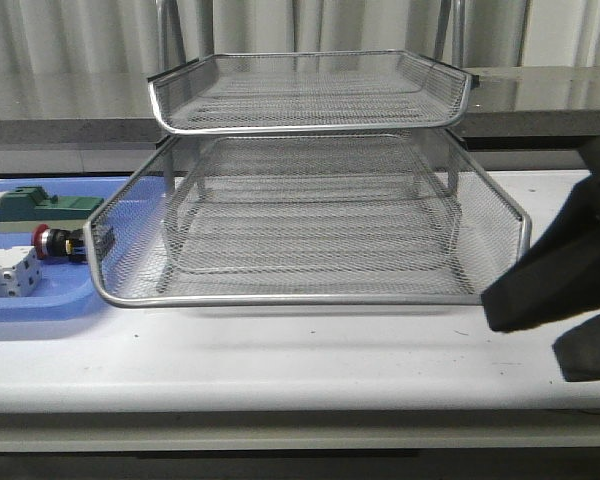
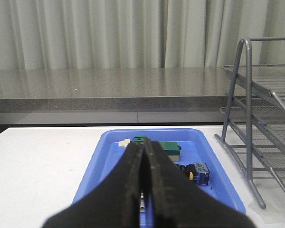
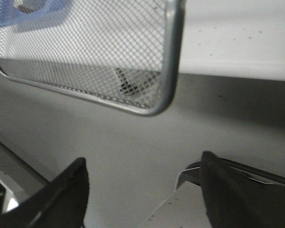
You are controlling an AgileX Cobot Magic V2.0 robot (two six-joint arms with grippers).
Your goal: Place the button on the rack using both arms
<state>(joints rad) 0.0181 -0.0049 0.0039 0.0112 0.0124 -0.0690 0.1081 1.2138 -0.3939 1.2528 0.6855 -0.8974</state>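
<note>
The right arm [image 1: 570, 270] shows in the front view as a bulky black mass at the table's right edge, just beside the rack's lower right corner; its gripper [image 3: 142, 185] hangs over the bare table with the two fingers spread wide apart and nothing between them, the rack's rounded front corner close ahead. The left arm itself does not appear in the front view, but its wrist camera shows the left gripper [image 2: 145, 180] poised above the blue tray [image 2: 92, 175], its two fingers pressed together with no gap and nothing clamped. The rack [image 1: 310, 296] stands in the middle of the white table [image 1: 280, 360], its wire-mesh tiers holding nothing visible. The blue tray lies to the left of the rack and holds the button [image 1: 58, 243], lying on its side close to the rack's front left corner, with a green block [image 1: 42, 206] behind it and a white-grey block [image 1: 8, 275] in front.
</note>
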